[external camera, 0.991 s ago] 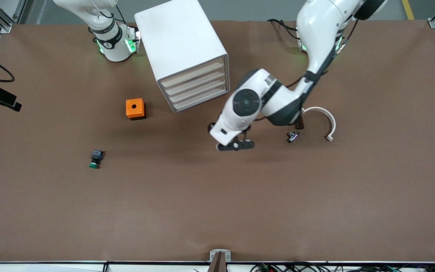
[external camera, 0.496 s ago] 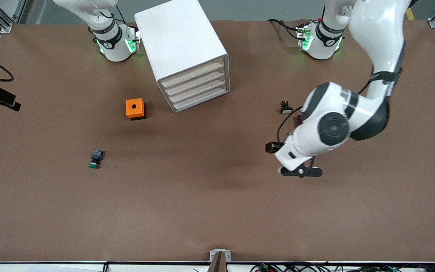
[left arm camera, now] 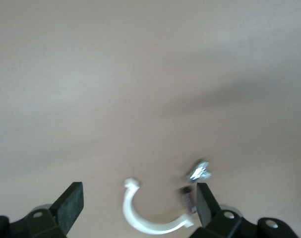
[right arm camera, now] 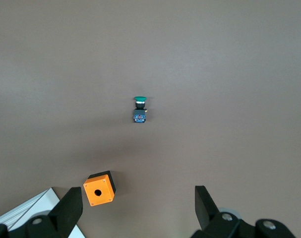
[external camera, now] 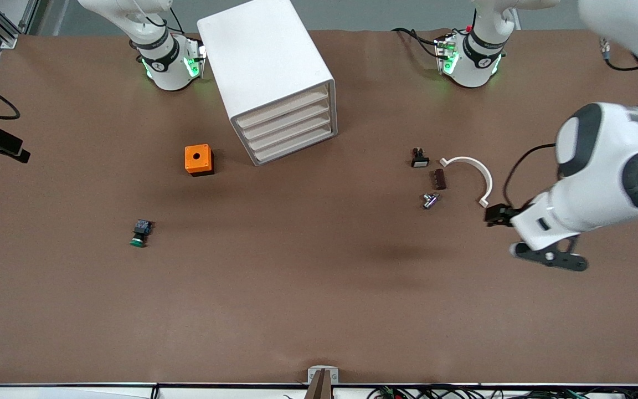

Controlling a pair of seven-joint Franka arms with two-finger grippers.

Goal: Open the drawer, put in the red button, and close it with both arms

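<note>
Our notes:
- Right pincer [right arm camera: 138,198]: raised over counter [external camera: 319,310] above green button [external camera: 139,233] and orange box [external camera: 197,159], fingers spread wide, empty; arm waits.
- White cabinet [external camera: 269,72] beside box; we see all four drawers pushed in, task drawer [external camera: 288,130] among them.
- Small parts toward left arm's end: black-white piece [external camera: 420,158], dark block [external camera: 439,179], metal bit [external camera: 430,200], white curved strip [external camera: 471,172].
- Red button: we cannot pick it out for sure.
- Left pincer [external camera: 491,218]: over counter just past strip, spread wide, empty.
</note>
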